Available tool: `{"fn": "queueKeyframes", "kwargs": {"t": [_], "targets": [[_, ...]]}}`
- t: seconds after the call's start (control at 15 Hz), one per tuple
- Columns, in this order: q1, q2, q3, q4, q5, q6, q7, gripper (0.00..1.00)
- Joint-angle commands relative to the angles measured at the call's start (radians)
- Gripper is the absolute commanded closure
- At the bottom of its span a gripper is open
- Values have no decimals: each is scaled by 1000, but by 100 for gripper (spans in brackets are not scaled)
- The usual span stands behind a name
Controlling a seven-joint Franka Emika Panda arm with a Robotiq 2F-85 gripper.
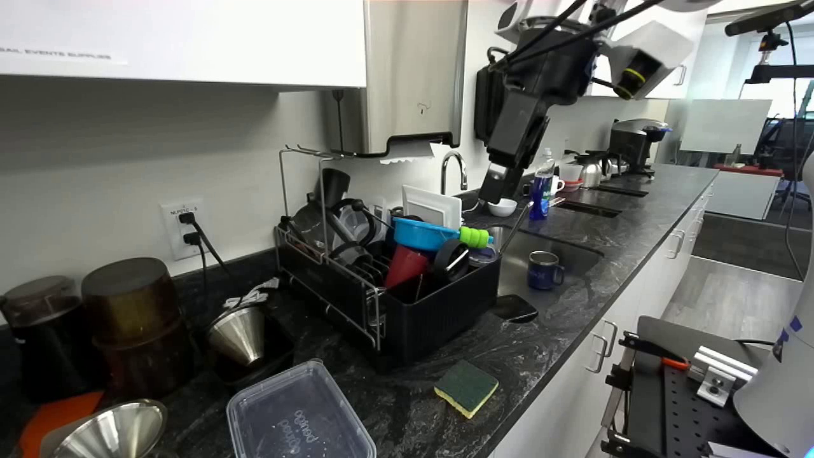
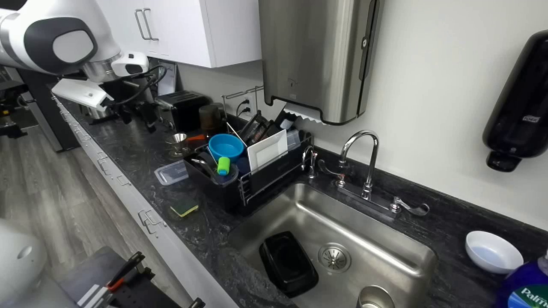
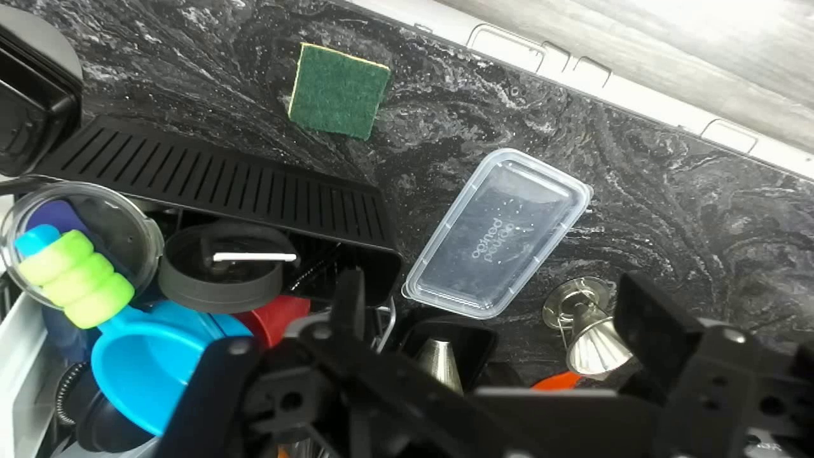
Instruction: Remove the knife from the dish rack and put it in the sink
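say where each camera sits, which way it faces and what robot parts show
Wrist view: behind the gripper, whose spread fingers show at the bottom, facing down on dish rack and scrub sponge.
In an exterior view: on the rack's side, facing along the counter to the coffee maker; gripper up top, base far right.
In an exterior view: beyond the steel sink, angled down across it to rack and toaster; arm upper left, base lower left.
Both exterior views share rack, sponge, sink and base, roughly from opposite ends.
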Motion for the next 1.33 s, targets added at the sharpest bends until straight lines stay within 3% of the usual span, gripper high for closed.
{"fn": "queueKeyframes", "kwargs": {"t": [0.0, 0.67, 1.27], "targets": [[-3, 6, 0, 6, -11, -7, 8, 0], [-80, 207, -42, 103, -146, 9, -29, 0], [-174, 467, -91, 366, -290, -77, -15, 0]]}}
